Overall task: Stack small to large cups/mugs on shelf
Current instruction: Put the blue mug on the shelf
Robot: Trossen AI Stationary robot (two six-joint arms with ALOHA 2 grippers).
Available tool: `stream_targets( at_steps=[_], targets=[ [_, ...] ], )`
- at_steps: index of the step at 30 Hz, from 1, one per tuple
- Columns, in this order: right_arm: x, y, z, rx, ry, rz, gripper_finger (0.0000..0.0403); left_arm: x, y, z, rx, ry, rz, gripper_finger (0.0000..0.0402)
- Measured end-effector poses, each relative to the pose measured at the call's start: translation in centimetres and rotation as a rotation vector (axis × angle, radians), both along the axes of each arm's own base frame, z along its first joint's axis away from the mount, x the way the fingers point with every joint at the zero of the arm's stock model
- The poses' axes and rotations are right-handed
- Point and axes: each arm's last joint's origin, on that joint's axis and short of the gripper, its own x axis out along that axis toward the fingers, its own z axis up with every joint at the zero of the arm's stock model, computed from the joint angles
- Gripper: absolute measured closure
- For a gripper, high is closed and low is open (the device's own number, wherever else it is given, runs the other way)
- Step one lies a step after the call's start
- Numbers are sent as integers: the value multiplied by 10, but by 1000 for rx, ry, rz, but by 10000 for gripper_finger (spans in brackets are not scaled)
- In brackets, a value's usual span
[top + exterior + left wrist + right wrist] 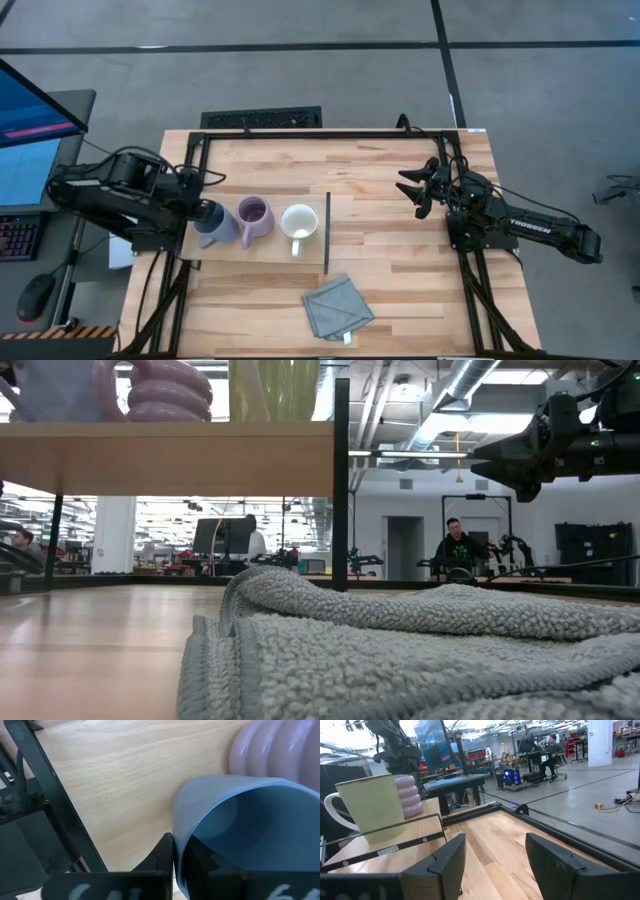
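left gripper [203, 215] pinches the blue mug's [214, 226] rim on the shelf [262, 258], beside the purple mug [254, 218] and white mug [299, 222]. right gripper [413, 186] hangs partly open, well apart.

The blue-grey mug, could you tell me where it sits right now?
In the high view the blue-grey mug stands at the left end of the shelf, touching the purple mug, with the left end effector shut on its rim.

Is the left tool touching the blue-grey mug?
Touching. In the left wrist view the left tool is shut on the blue-grey mug, its rim pinched between the fingers.
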Motion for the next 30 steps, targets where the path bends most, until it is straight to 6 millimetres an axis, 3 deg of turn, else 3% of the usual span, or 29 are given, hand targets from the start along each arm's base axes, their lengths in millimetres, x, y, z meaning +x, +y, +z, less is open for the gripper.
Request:
stream_targets(
  at_steps=[30],
  targets=[
    [0, 0, 0, -13, 4, -1, 173, 3, 0, -1, -57, 21, 6, 387]
  ],
)
